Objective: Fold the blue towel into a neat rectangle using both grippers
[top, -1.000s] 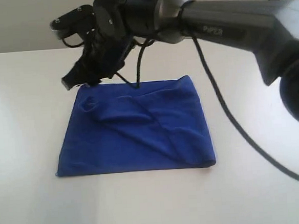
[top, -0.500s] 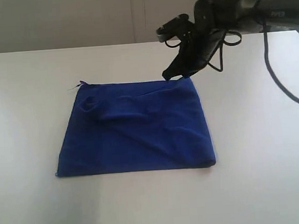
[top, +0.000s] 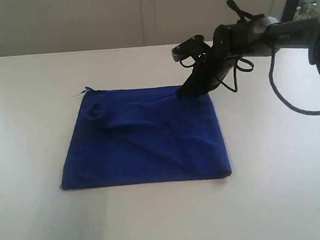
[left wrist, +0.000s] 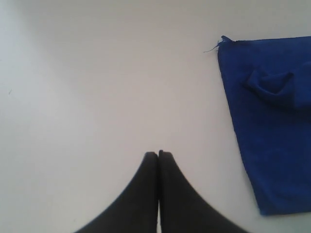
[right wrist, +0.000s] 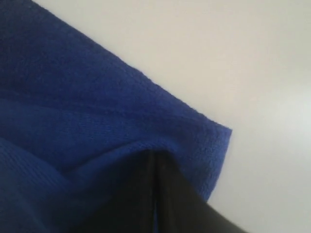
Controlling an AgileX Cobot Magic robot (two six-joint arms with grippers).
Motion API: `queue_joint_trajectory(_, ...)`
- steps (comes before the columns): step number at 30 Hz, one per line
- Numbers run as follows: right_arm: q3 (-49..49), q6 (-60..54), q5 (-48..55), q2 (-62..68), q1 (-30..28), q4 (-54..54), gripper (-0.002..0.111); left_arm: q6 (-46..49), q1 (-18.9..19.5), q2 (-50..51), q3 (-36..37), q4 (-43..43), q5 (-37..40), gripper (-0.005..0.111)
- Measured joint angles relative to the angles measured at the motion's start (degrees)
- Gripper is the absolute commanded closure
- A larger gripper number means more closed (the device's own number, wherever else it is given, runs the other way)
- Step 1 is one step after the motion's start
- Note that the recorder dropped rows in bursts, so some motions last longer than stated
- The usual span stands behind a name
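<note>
The left gripper (left wrist: 158,156) shows only in its own wrist view: its two dark fingers are pressed flat together with nothing between them, over bare white table (top: 35,216), well apart from the cloth. The blue towel (top: 145,143) lies flat in the middle of the table, already doubled over into a rough rectangle, with its near edge straight and its far edge running along the back. A loose thread (top: 80,93) sticks out at the far left corner. Just inside that corner sits a small raised pucker (top: 97,111), and from it a soft ridge runs across the upper layer towards the near right corner. At the far right corner the right gripper (top: 184,92) is down on the cloth. Its wrist view shows the fingers clenched tight, with the towel's corner lying flat beyond the tips, so it is not clearly pinching the towel there. The black arm (top: 253,34) behind it reaches in from the right edge, and a black cable (top: 282,97) loops down from it onto the table to the right of the towel
</note>
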Motion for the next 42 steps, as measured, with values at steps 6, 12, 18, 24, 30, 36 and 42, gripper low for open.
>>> queue_joint_trajectory(6, -0.10, 8.53, 2.39, 0.03, -3.64, 0.17, 0.108, 0.00, 0.00, 0.00, 0.00, 0.00, 0.00, 0.107)
queue_joint_trajectory(12, 0.22, 13.51, 14.92, -1.80, -9.71, -2.17, 0.108, 0.00, 0.00, 0.00, 0.00, 0.00, 0.00, 0.107)
queue_joint_trajectory(18, 11.35, 17.28, 16.75, -8.36, -10.14, -7.58, 0.108, 0.00, 0.00, 0.00, 0.00, 0.00, 0.00, 0.107)
queue_joint_trajectory(24, 31.92, 19.40, 8.08, -20.63, -9.49, -8.72, 0.108, 0.00, 0.00, 0.00, 0.00, 0.00, 0.00, 0.107)
queue_joint_trajectory(30, 39.79, 20.64, 2.39, -31.50, -6.84, -8.84, 0.108, 0.00, 0.00, 0.00, 0.00, 0.00, 0.00, 0.107)
queue_joint_trajectory(36, 36.95, 20.76, -4.59, -36.46, 4.23, -9.19, 0.108, 0.00, 0.00, 0.00, 0.00, 0.00, 0.00, 0.107)
queue_joint_trajectory(42, 31.19, 18.17, -3.99, -29.48, 16.57, -8.96, 0.108, 0.00, 0.00, 0.00, 0.00, 0.00, 0.00, 0.107)
